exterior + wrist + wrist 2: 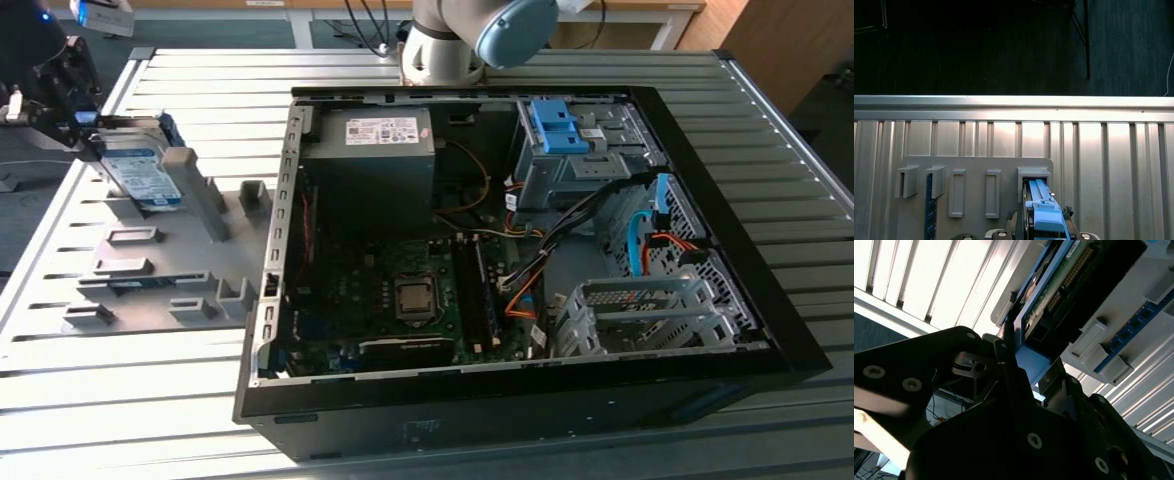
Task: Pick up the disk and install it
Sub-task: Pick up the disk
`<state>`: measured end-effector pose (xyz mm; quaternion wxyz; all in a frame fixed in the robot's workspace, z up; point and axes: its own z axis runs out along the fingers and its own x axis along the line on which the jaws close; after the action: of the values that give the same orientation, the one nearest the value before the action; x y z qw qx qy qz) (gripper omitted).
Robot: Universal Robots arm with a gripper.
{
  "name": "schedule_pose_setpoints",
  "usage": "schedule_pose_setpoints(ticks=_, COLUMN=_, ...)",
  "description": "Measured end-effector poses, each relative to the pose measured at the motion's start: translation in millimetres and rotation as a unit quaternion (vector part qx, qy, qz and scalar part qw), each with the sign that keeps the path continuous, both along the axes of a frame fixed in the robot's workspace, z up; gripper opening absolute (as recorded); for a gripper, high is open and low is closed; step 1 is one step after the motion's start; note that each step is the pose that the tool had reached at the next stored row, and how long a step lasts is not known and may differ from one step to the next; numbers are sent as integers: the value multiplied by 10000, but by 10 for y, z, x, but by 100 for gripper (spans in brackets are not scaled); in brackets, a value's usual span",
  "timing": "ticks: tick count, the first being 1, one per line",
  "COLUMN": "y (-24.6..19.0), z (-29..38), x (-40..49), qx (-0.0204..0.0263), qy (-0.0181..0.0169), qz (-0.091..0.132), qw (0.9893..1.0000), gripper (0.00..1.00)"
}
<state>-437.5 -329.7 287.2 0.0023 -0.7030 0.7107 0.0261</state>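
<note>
Disk: stands tilted in slot of grey rack, near worktop edge at exterior view's left. I see tool closed on disk's upper end, fingers flanking its blue rail. Open computer case: well apart, mid-worktop.
</note>
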Motion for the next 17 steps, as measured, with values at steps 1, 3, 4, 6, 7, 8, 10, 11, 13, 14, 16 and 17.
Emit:
schedule_pose_setpoints(ticks=1, y=0, z=0, x=0, qx=0, qy=0, qz=0, qw=10000, gripper=45)
schedule_pose_setpoints(ticks=3, y=0, z=0, x=0, qx=0, qy=0, qz=-1, qw=10000, gripper=45)
schedule_pose_setpoints(ticks=4, y=0, z=0, x=0, qx=0, qy=0, qz=-2, qw=10000, gripper=45)
schedule_pose_setpoints(ticks=6, y=0, z=0, x=0, qx=0, qy=0, qz=-3, qw=10000, gripper=44)
schedule_pose_setpoints(ticks=7, y=0, z=0, x=0, qx=0, qy=0, qz=-3, qw=10000, gripper=37)
schedule_pose_setpoints(ticks=8, y=0, z=0, x=0, qx=0, qy=0, qz=-4, qw=10000, gripper=36)
schedule_pose_setpoints(ticks=10, y=0, z=0, x=0, qx=0, qy=0, qz=-5, qw=10000, gripper=36)
schedule_pose_setpoints(ticks=11, y=0, z=0, x=0, qx=0, qy=0, qz=-5, qw=10000, gripper=36)
schedule_pose_setpoints(ticks=13, y=0, z=4, x=0, qx=0, qy=0, qz=-5, qw=10000, gripper=36)
schedule_pose_setpoints(ticks=14, y=0, z=12, x=0, qx=0, qy=1, qz=-5, qw=10000, gripper=36)
schedule_pose_setpoints(ticks=16, y=0, z=33, x=0, qx=0, qy=0, qz=-5, qw=10000, gripper=36)
schedule_pose_setpoints(ticks=17, y=0, z=46, x=0, qx=0, qy=0, qz=-5, qw=10000, gripper=36)
